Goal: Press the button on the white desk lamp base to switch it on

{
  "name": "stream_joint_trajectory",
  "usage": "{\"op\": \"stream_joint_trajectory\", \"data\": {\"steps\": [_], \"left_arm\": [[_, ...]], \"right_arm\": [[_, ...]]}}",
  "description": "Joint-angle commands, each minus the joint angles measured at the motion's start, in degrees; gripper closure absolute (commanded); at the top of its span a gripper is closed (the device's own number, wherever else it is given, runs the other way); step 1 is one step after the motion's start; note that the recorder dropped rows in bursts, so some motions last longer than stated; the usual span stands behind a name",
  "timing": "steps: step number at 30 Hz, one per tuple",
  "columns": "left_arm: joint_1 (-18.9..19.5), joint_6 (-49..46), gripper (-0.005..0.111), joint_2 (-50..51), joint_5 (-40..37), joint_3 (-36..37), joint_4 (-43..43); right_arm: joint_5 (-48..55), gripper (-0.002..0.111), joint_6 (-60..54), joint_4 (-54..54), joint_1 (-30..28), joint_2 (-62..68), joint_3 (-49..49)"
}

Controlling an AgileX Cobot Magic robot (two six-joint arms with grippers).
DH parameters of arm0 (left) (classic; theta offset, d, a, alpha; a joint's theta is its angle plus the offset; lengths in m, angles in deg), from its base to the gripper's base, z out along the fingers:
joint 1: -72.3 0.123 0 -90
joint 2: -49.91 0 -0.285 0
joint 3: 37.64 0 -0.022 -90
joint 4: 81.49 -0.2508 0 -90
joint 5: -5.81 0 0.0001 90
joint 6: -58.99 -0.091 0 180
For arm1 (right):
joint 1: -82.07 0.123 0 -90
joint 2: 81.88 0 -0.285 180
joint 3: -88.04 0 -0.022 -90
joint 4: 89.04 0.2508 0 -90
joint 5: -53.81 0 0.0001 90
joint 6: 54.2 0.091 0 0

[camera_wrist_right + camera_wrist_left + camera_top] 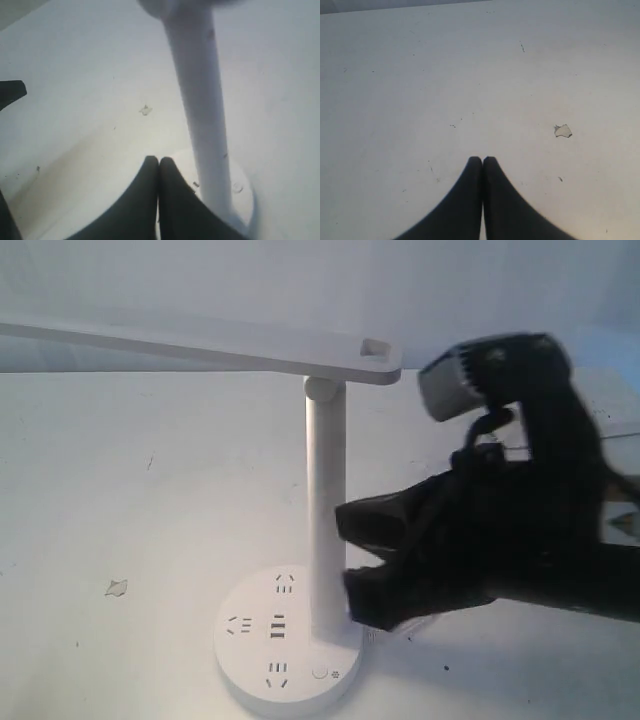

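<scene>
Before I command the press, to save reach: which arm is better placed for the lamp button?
Right: its shut jaws hang beside the post, close to the base and button. Left's face only table.

A white tabletop (395, 75) is stretching out flat ahead of the left gripper (482, 160). A small grey-beige flake (563, 131) with ragged edges is lying on it, ahead of that gripper's tips and off to one side, apart from them. Fine dark scratches (522, 47) are dotting the surface farther out, and one dark speck (560, 178) is sitting near the flake, closer to the gripper. Ahead of the right gripper (158, 161) the same flake is showing as a faint mark, well apart from the tips. A grey strip (370, 5) is running along the tabletop's far edge, beyond the left gripper.
</scene>
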Motion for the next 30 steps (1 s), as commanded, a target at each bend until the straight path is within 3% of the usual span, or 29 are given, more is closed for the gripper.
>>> {"op": "stream_joint_trajectory", "data": {"steps": [1, 6, 10, 20, 30], "left_arm": [[-0.47, -0.12, 0.107, -0.18, -0.19, 0.11, 0.03], [-0.47, -0.12, 0.107, -0.18, -0.19, 0.11, 0.03], [-0.47, -0.12, 0.107, -0.18, -0.19, 0.11, 0.03], [-0.47, -0.12, 0.107, -0.18, -0.19, 0.11, 0.03], [-0.47, -0.12, 0.107, -0.18, -0.19, 0.11, 0.03]], "right_arm": [[2.41, 0.108, -6.86, -8.36, 0.21, -10.28, -1.73], [5.06, 0.108, -7.35, -14.61, -0.72, -22.21, -7.37], [4.64, 0.108, -7.24, -14.85, -5.33, -31.82, -15.32], [-9.55, 0.108, -2.10, -14.25, -25.37, -42.62, -31.99], [-9.97, 0.108, 3.89, -14.25, -46.46, -51.76, -37.06]]}}
